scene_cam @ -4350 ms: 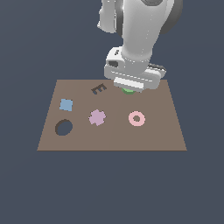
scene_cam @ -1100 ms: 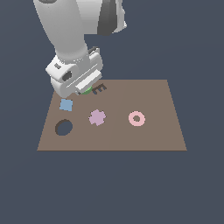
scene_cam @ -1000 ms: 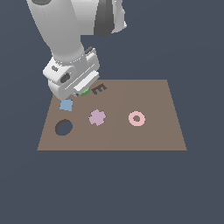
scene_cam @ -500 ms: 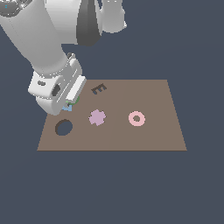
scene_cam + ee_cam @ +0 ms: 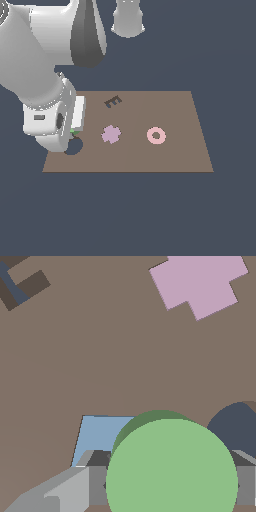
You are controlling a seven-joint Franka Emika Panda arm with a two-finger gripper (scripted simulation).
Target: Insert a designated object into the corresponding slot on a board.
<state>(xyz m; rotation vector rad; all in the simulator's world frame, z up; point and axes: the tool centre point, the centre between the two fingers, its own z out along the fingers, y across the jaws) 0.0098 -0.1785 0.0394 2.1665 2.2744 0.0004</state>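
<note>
- Between the gripper (image 5: 170, 483) fingers (image 5: 75, 488), the green disc (image 5: 171, 468) sits clamped, filling much of the wrist view; the grey fingers press on it from either side.
- Just beside the disc, a little past it, the dark round slot (image 5: 239, 427) shows as a part circle, the disc not yet over it.
- Beneath the disc's other edge lies a blue square (image 5: 100, 435), partly covered.
- On the exterior view, only a sliver of green (image 5: 73, 132) shows under the wrist, at about 12 o'clock of the slot (image 5: 74, 147), which is half hidden by the arm.
- From the slot, a purple cross (image 5: 111, 134) lies toward 3 o'clock, a pink ring (image 5: 156, 135) further the same way, and the dark E cutout (image 5: 113, 101) toward 1 o'clock.
- All rest on the brown board (image 5: 175, 155).
</note>
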